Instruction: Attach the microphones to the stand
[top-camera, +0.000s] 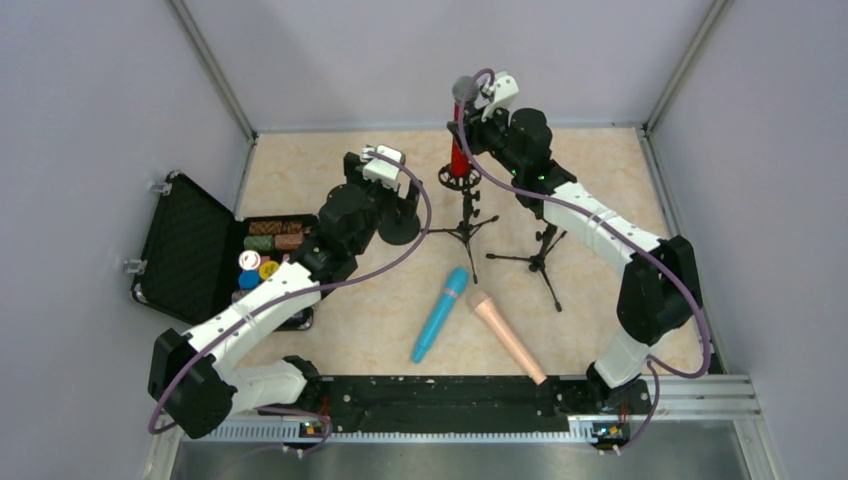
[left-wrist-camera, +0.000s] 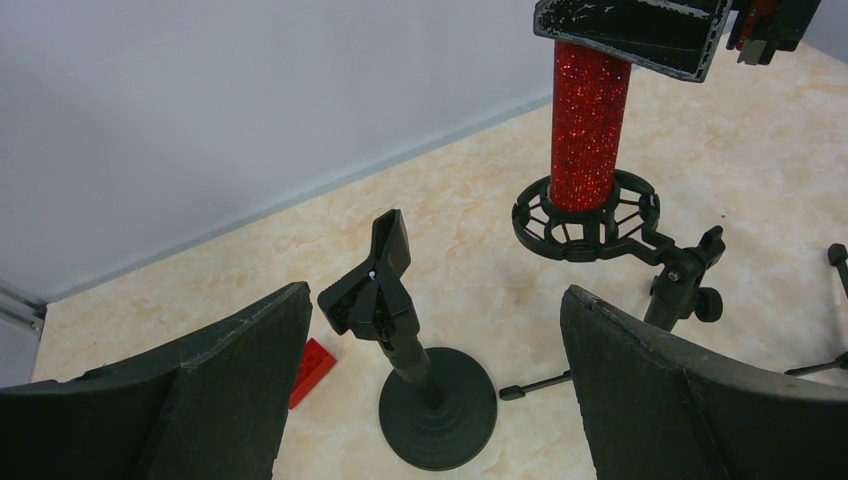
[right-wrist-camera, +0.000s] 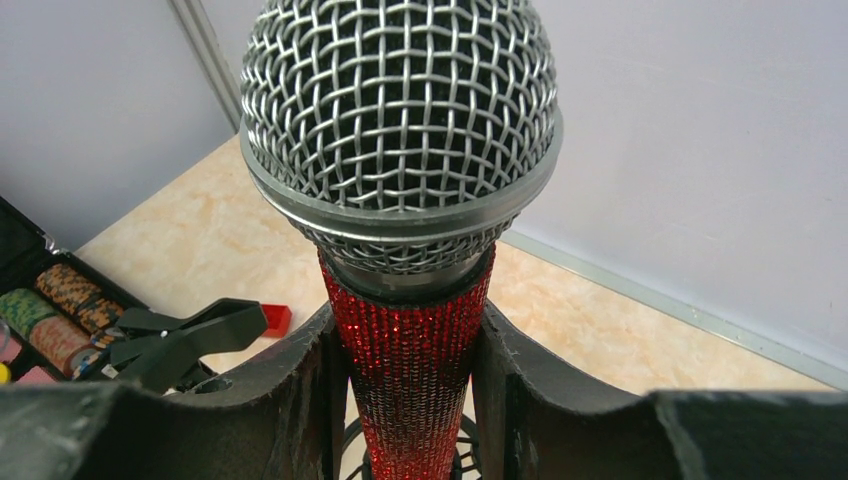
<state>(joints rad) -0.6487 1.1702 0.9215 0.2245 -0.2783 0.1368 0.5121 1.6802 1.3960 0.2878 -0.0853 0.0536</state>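
Marbled desk (top-camera: 370, 330): right gripper (right-wrist-camera: 410, 330) clamps red microphone (right-wrist-camera: 400, 120) upright, tail inside ring mount (left-wrist-camera: 530, 225) directly below; left gripper (left-wrist-camera: 435, 298) gaping, empty.

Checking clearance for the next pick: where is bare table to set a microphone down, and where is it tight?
Bare: the table's far-left corner beyond the open case; the near strip between case and cyan microphone; the patch right of the pink microphone. Crowded: the middle, among the round-base stand, the ring-mount tripod and the second tripod.
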